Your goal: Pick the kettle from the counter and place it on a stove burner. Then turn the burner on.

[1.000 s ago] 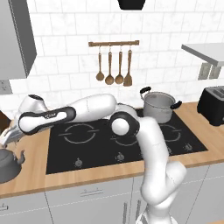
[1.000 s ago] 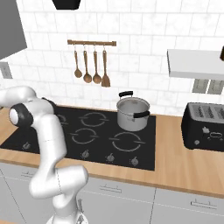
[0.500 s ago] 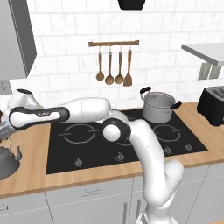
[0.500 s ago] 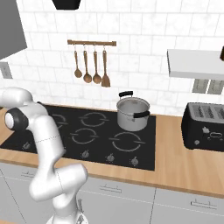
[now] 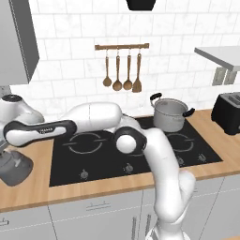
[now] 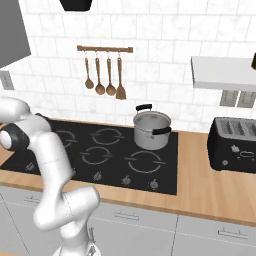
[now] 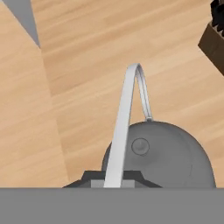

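Left base view: far left on the bench (image 5: 28, 194), the kettle (image 5: 14, 168), squat and dark, directly under the outstretched arm's wrist. Rightward, black cooktop (image 5: 108, 161) with the stove burner (image 5: 86, 143) near its left side, then silver pot (image 5: 169, 115) at the back right, toaster (image 5: 227, 112) beyond. Hand view: kettle body low in frame, lid knob (image 7: 140, 146) visible, arched handle (image 7: 127, 118) rising thin. Tool state: cannot tell, fingertips not clearly shown. Likely risks: thin handle slipping sideways from an off-centre grip; kettle swinging or tipping in transit; landing off the ring.
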Motion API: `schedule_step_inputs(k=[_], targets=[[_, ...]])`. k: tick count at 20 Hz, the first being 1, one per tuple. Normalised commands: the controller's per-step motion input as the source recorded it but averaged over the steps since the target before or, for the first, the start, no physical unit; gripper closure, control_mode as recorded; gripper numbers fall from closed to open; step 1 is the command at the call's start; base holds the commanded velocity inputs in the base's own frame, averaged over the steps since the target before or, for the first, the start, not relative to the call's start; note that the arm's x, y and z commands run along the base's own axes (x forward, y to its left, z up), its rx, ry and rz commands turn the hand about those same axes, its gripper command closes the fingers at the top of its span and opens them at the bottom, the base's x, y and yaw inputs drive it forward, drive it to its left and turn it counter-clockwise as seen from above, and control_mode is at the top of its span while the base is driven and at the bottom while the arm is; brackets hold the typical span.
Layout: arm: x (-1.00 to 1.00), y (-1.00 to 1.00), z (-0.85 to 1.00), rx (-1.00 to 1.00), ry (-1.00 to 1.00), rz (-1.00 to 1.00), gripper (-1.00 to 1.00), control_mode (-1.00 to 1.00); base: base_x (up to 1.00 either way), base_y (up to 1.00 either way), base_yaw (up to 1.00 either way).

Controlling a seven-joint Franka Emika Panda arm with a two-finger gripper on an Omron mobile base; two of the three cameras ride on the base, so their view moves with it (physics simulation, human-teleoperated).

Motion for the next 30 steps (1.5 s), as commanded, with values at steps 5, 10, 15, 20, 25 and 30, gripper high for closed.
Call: schedule_step_inputs(k=[5, 10, 15, 20, 25, 30], targets=[[-0.67, -0.49, 0.05, -0.01, -0.22, 0.00, 1.00, -1.00, 0.00, 0.00, 0.00], [-0.68, -0.41, 0.41, 0.01, -0.14, 0.00, 1.00, -1.00, 0.00, 0.00, 0.00], [-0.41, -0.61, 0.61, 0.16, -0.07, 0.00, 1.00, -1.00, 0.00, 0.00, 0.00], [-0.49, -0.68, 0.47, 0.29, -0.06, -0.04, 1.00, -1.00, 0.00, 0.00, 0.00], [-0.15, -0.88, 0.03, 0.41, -0.05, 0.00, 1.00, -1.00, 0.00, 0.00, 0.00], [-0.02, -1.00, 0.00, 0.33, 0.04, -0.16, 1.00, -1.00, 0.00, 0.00, 0.00]])
